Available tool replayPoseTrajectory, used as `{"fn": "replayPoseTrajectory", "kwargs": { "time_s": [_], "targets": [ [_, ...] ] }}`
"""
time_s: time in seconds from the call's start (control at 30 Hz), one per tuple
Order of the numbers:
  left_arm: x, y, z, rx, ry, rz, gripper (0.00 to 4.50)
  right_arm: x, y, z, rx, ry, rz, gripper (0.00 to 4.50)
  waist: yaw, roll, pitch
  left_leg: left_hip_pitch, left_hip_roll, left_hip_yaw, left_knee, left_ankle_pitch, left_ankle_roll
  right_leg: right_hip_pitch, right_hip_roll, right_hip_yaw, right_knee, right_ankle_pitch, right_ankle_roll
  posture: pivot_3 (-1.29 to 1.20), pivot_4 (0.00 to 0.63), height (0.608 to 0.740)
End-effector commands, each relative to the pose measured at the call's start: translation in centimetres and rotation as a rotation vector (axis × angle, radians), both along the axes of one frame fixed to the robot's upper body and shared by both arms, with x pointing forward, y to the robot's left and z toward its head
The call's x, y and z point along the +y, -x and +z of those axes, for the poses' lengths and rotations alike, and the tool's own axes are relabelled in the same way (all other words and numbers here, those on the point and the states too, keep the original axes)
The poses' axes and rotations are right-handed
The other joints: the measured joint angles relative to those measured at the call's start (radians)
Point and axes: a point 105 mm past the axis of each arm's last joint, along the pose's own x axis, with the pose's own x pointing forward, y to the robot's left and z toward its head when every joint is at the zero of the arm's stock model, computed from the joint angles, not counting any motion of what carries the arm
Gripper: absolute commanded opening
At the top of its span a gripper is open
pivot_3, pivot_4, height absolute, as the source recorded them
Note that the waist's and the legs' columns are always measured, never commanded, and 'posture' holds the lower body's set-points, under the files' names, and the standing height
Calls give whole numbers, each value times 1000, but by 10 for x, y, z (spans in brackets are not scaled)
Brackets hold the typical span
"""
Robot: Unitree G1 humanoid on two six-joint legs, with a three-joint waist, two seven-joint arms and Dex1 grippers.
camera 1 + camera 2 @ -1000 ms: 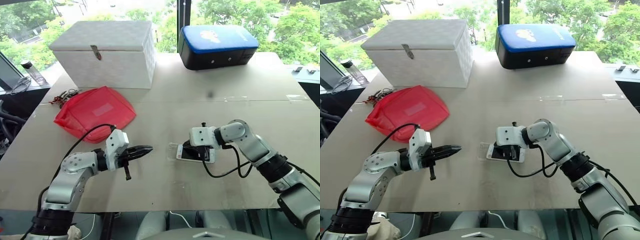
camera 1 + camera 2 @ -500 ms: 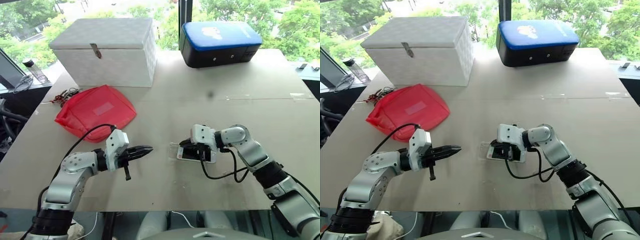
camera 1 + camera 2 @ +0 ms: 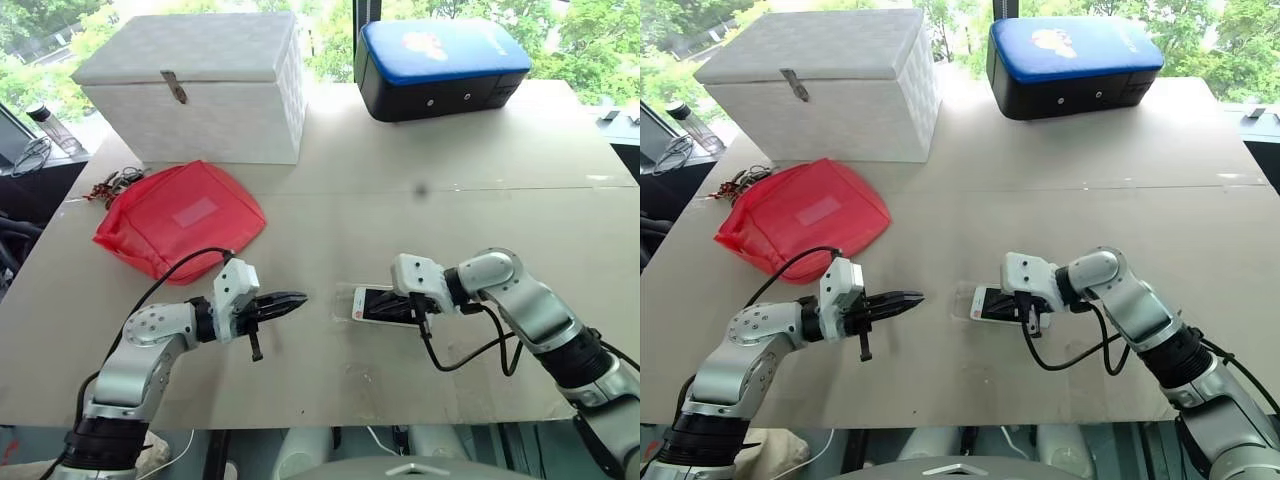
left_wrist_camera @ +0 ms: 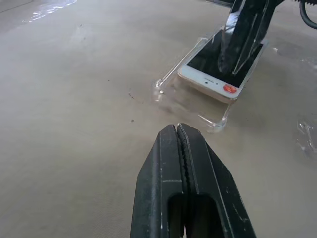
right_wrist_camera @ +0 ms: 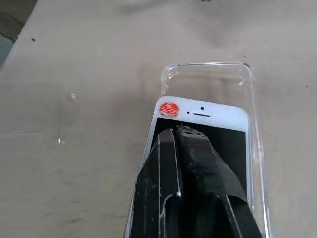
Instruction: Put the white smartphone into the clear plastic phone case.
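One white smartphone [image 5: 200, 115], one clear plastic phone case [image 5: 208, 79], one red pouch [image 3: 180, 217], two boxes [image 3: 195, 85].

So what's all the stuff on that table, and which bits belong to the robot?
white smartphone: one, white with black screen and a red sticker, lying in the case near the table's middle, short of its far end.
clear plastic phone case: one, transparent, flat on the table under the phone.
red pouch: one, red, on the table's left.
white box: one, white with a metal latch, far left.
blue-topped case: one, blue and black, far right.
table: one, beige.
left gripper: one, black, shut, left of the phone.
right gripper: one, black, shut, tips over the phone's screen.
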Motion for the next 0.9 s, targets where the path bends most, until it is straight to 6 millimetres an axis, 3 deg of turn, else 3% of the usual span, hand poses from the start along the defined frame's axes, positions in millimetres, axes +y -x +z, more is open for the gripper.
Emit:
{"fn": "replayPoseTrajectory", "kwargs": {
  "time_s": [0.03,0.27,0.37,0.47,0.53,0.7,0.9],
  "targets": [
    [-2,0,7,-34,4,-22,0,5,1,1,-46,23,44,17,-3,0,0,0,0,0,0,0,0,0,0,0,0,0,0,0,150,740],
    [-2,1,7,-33,3,-22,0,12,-2,1,-96,56,95,17,-11,-1,0,0,0,0,1,0,0,0,0,0,1,0,0,0,150,740],
    [-2,2,7,-35,4,-21,0,16,-3,17,-94,-9,86,17,-12,0,0,0,0,0,1,0,0,0,0,0,1,0,0,0,150,740],
    [-2,4,7,-32,5,-22,0,14,10,46,-45,-121,101,17,-12,0,1,0,0,0,1,0,0,0,0,0,1,0,0,0,150,740],
    [-3,5,7,-29,6,-25,0,7,21,53,-25,-122,116,17,-9,0,2,-1,0,-1,1,0,0,0,0,-1,1,0,0,0,150,740],
    [-4,5,6,-23,10,-32,0,-11,39,52,27,-57,104,17,-4,-1,2,-1,0,-3,1,0,0,0,-1,-2,0,0,0,0,150,740],
    [-8,3,5,-16,16,-46,0,-26,43,26,60,85,45,17,-9,-1,2,-1,0,-1,2,0,0,1,0,-2,1,0,0,0,150,740]
  ]
}}
